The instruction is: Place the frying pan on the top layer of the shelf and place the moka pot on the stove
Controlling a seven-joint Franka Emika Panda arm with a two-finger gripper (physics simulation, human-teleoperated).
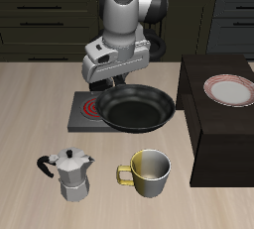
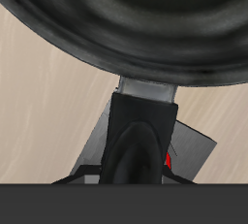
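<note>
Gripper (image 1: 111, 71) grasping one pan (image 1: 137, 107) by its handle, over one stove (image 1: 91, 109). One moka pot (image 1: 71, 174) and one mug (image 1: 149, 172) stand near the surface's (image 1: 30, 104) front; one plate (image 1: 231, 90) tops the shelf (image 1: 213, 134).

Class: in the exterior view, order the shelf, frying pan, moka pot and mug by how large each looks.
1. shelf
2. frying pan
3. moka pot and mug: these look alike, so no ranking between them.

Black frying pan (image 1: 136, 107) partly over stove (image 1: 83, 115)
</note>
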